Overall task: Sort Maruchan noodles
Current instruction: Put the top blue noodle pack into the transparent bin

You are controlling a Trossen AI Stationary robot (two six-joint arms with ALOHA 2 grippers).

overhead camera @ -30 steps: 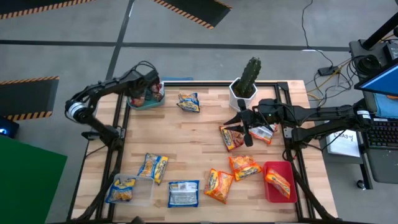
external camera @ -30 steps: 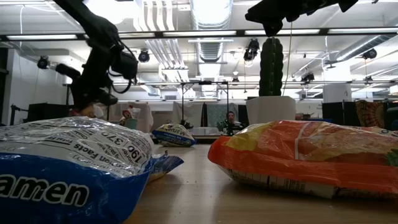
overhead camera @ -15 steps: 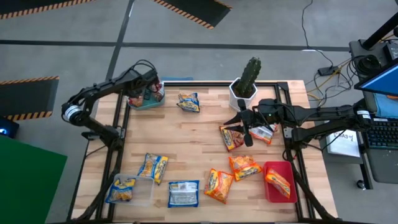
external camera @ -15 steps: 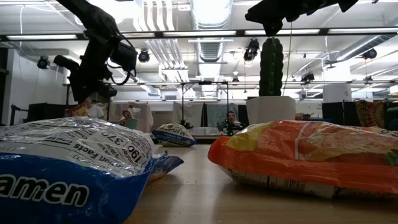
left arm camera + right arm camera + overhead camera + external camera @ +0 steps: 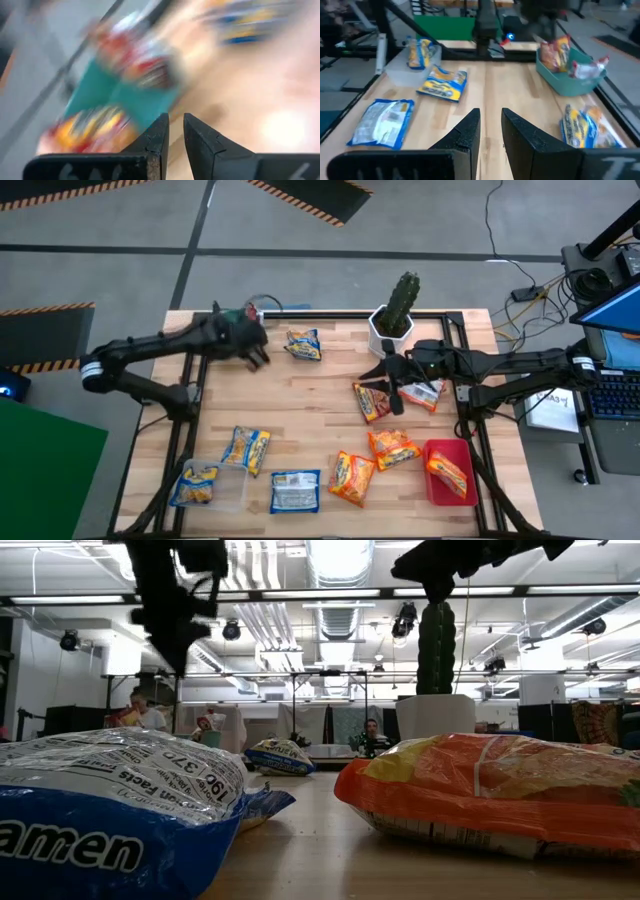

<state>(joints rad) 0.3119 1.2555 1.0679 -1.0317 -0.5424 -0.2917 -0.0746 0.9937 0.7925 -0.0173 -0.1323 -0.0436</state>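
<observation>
Nine noodle packets lay in plain sight from above on the wooden table (image 5: pixel 320 395), which had a black rail along its edges. The widest bare wood ran across the centre, from 9 o'clock towards the middle.

My left arm reached over the 11 o'clock corner. My left pincer (image 5: pixel 255 352) hung there with its fingers (image 5: pixel 159 132) drawn narrow, only a thin gap between them and nothing in it. My right arm came in from 3 o'clock. My right pincer (image 5: pixel 394 402) was equally narrow and empty, just inside the rail.

The cactus (image 5: pixel 403 302) stood in its white pot (image 5: pixel 386 332) at 1 o'clock, near my right wrist.

Three trays sat near the edges: the green tray (image 5: pixel 565 85) at 11 o'clock under my left arm, the red tray (image 5: pixel 432 490) at 5 o'clock, and the clear tray (image 5: pixel 228 490) at 7 o'clock.

The Maruchan noodles were scattered. Two red-silver packets (image 5: pixel 372 402) lay beneath my right pincer. One orange packet (image 5: pixel 448 472) lay in the red tray, with two more orange packets (image 5: pixel 352 478) beside it. A blue-silver packet (image 5: pixel 295 491) lay at 6 o'clock near the edge. Of three blue-yellow packets (image 5: pixel 246 448), one was in the clear tray and one lay at 12 o'clock. The green tray held some packets too.
</observation>
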